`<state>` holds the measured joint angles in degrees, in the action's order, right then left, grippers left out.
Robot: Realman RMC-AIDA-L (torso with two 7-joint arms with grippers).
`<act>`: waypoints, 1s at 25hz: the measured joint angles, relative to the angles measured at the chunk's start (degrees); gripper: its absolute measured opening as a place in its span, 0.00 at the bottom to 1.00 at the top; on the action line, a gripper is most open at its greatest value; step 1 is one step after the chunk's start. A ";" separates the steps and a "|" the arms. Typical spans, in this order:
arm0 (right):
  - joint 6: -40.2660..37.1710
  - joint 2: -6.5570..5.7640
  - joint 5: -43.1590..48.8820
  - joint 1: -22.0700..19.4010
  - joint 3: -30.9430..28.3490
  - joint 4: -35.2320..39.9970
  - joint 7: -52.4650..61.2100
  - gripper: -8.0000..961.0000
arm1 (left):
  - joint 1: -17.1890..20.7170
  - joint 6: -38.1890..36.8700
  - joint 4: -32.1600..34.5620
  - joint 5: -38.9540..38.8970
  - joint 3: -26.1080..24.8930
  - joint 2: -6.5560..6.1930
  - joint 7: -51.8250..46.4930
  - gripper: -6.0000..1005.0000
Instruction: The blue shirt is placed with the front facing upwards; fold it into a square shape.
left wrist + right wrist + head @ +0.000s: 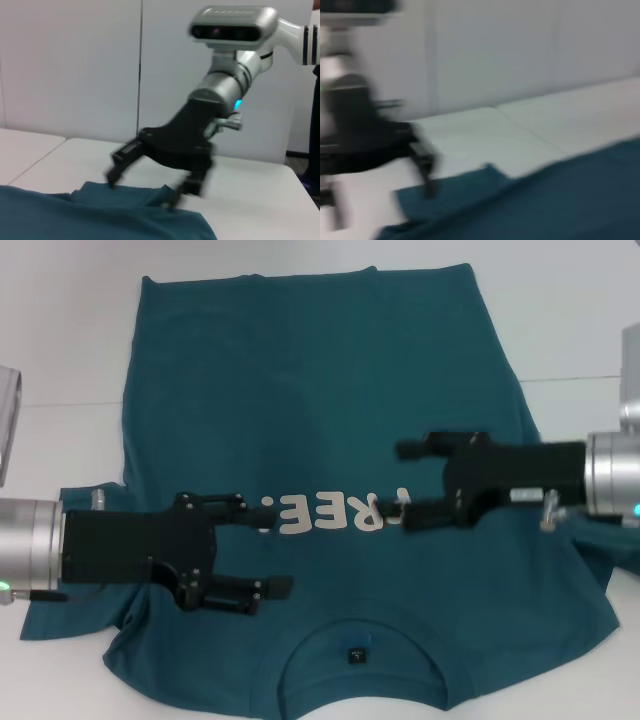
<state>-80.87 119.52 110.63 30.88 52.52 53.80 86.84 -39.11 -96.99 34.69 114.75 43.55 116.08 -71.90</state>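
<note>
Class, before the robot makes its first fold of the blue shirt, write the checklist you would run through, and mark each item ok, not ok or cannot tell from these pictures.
1. Front faces up: ok. The cream lettering on the blue shirt is visible.
2. Body spread flat: ok in the head view, with only slight rumpling at the sleeves.
3. Left gripper open, over the chest near the collar: ok.
4. Right gripper open, over the chest beside the lettering: ok.
5. Fabric already pinched: not ok; neither gripper holds cloth.
6. Whole shirt on the table: cannot tell; the collar edge meets the picture's border.
</note>
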 joint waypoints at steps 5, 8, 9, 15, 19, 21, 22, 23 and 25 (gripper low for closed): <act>7.11 -0.51 5.23 -0.73 -2.30 4.09 11.91 0.95 | -0.04 0.14 0.17 -0.16 -0.10 1.06 -0.35 0.84; 7.96 -1.51 11.41 -0.62 -3.49 6.75 22.06 0.95 | -0.45 0.42 0.29 -0.23 -0.14 1.76 -0.77 0.84; 7.97 -1.85 13.66 -0.58 -3.83 7.73 25.56 0.95 | -0.67 0.57 0.25 -0.25 -0.10 1.84 -1.06 0.84; 3.64 -2.53 28.93 -0.68 -6.56 12.45 40.25 0.94 | -1.48 0.78 0.21 -0.23 0.34 2.17 -2.72 0.84; -0.04 -2.87 37.82 -0.05 -8.89 12.80 44.04 0.94 | -1.77 1.03 0.14 -0.24 0.20 2.34 -2.76 0.84; -0.62 -2.91 41.26 -0.01 -9.71 12.93 45.15 0.94 | -1.85 1.04 0.10 -0.26 0.18 2.46 -2.84 0.84; -0.76 -2.93 42.71 -0.08 -10.33 12.97 45.59 0.94 | -1.87 1.04 0.06 -0.29 0.15 2.59 -2.92 0.84; -0.96 -2.96 43.88 -0.25 -11.21 12.98 45.91 0.94 | -1.87 1.04 0.02 -0.42 0.13 2.75 -2.99 0.84; -1.53 -3.09 44.69 -0.59 -12.89 13.01 46.15 0.94 | -1.84 1.19 -0.01 -0.50 0.10 3.08 -3.08 0.84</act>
<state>-82.40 116.43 155.32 30.29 39.62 66.81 132.99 -40.96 -95.79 34.67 114.25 43.65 119.16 -74.97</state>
